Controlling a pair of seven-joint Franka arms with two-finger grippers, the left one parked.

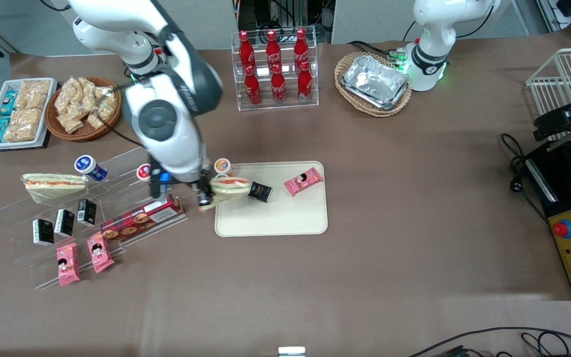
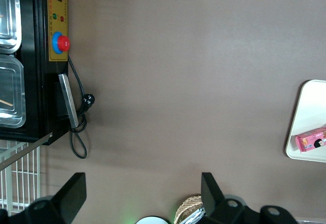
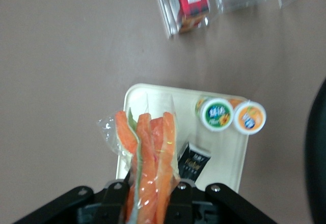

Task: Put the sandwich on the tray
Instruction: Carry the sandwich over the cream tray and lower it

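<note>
My right arm's gripper (image 1: 207,196) is shut on the sandwich (image 1: 229,187), a clear-wrapped wedge with thick orange layers and a little green. It holds the wedge in the air over the edge of the cream-beige tray (image 1: 271,218) that lies toward the working arm's end. In the right wrist view the sandwich (image 3: 151,147) runs out from between the fingers of the gripper (image 3: 148,196), with the tray (image 3: 153,95) beneath it. The wedge's gripped end is hidden between the jaws.
A black packet (image 1: 259,191) and a pink snack packet (image 1: 304,181) lie on the tray. Two small cups (image 3: 217,114) (image 3: 249,118) stand at its rim. A clear rack (image 1: 117,163) toward the working arm's end holds a paler wedge (image 1: 52,186) and a red biscuit box (image 1: 142,218).
</note>
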